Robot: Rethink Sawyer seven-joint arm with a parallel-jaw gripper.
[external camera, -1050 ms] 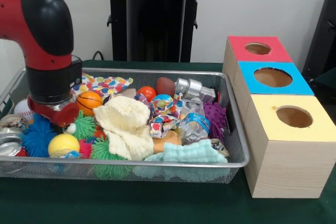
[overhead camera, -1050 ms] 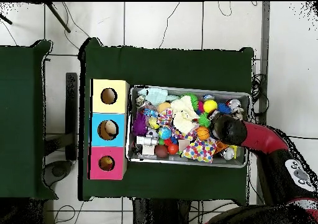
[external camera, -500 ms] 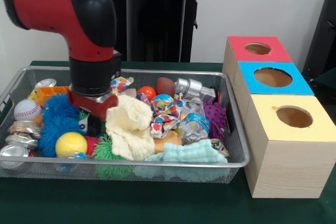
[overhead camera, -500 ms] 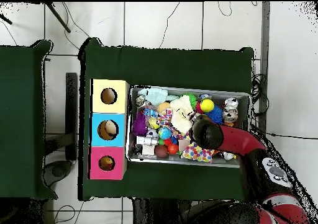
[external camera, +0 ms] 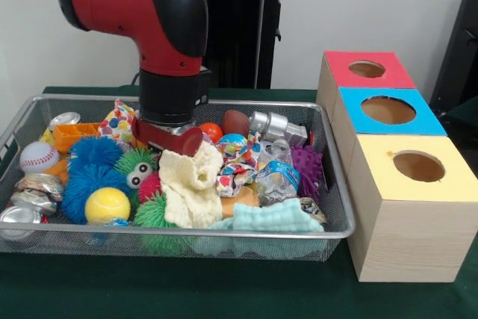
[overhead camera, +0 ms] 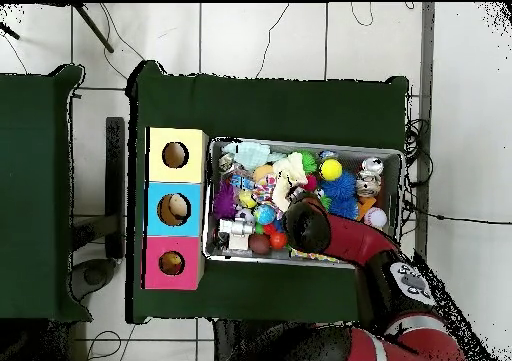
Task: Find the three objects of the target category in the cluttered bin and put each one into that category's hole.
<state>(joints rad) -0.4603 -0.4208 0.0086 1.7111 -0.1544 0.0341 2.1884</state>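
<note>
Front view: cream cloth [external camera: 188,184] just below arm's red wrist [external camera: 170,137] (touching).

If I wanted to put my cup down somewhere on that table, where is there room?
Bare green cloth lies in front of the wire bin and the yellow box, and, in the overhead view, behind the bin. The bin itself is crammed, with the arm over it.
</note>
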